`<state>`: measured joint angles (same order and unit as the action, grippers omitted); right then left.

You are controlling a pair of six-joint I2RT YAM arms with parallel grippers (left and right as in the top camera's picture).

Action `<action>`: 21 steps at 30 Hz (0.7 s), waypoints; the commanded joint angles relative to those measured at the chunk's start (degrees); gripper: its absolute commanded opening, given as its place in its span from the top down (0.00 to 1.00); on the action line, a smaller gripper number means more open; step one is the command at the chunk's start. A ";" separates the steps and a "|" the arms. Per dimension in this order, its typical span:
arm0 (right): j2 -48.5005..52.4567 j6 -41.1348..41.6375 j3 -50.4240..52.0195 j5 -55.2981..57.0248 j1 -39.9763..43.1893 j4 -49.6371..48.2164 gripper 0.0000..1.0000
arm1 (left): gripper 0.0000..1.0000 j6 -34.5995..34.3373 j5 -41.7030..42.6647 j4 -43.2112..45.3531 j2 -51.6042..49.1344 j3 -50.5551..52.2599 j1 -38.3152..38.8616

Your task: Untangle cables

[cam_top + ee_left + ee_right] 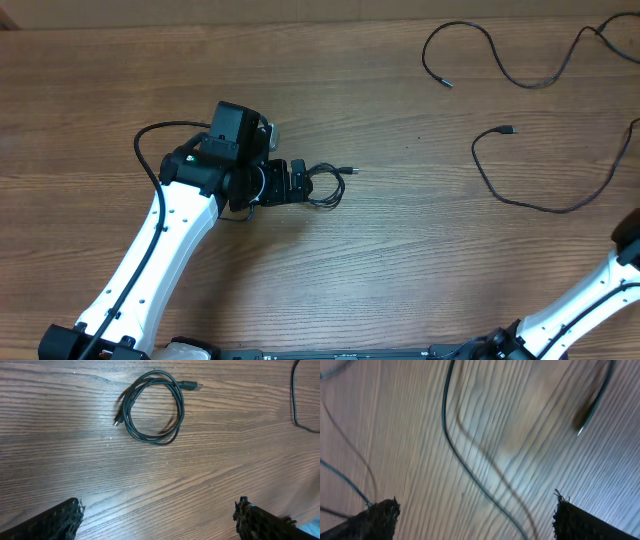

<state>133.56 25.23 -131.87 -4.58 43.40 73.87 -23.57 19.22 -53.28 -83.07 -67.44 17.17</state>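
Snagging is your risk: your left tool [157, 507], jaws wide and empty, faces the coiled cable [152, 407] at upper centre, and pinching two turns together would tighten it; your right tool [475, 507] gapes over loose cable [444, 430].

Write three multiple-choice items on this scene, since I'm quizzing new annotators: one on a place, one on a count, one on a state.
1. Where does the coiled cable lie?
A) just ahead of the left gripper
B) beside the right arm
C) in the table's top right corner

2. How many cables are wound in a coil?
A) none
B) one
C) three

3. How is the left gripper?
A) shut on the coil
B) shut, empty
C) open, empty

Answers:
1 A: the overhead view shows it at the gripper's tip.
2 B: the two loose cables lie spread out on the right.
3 C: the left wrist view shows its fingers apart and the coil untouched.
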 commanded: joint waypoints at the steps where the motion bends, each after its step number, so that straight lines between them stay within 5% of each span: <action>1: -0.66 -0.13 0.96 5.99 -1.40 2.91 0.00 | 0.00 0.44 -0.37 0.00 -0.31 -0.52 0.22; 14: -0.66 -0.22 16.96 4.24 -1.66 3.61 0.00 | 0.00 0.44 -0.37 0.00 -0.31 -0.52 0.22; 21: -0.66 -4.28 18.43 -0.92 -2.21 1.14 0.16 | 0.01 0.44 -0.37 0.00 -0.31 -0.52 0.22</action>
<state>133.56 22.61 -113.86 -2.85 41.54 75.48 -23.57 19.22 -53.28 -83.07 -67.42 17.17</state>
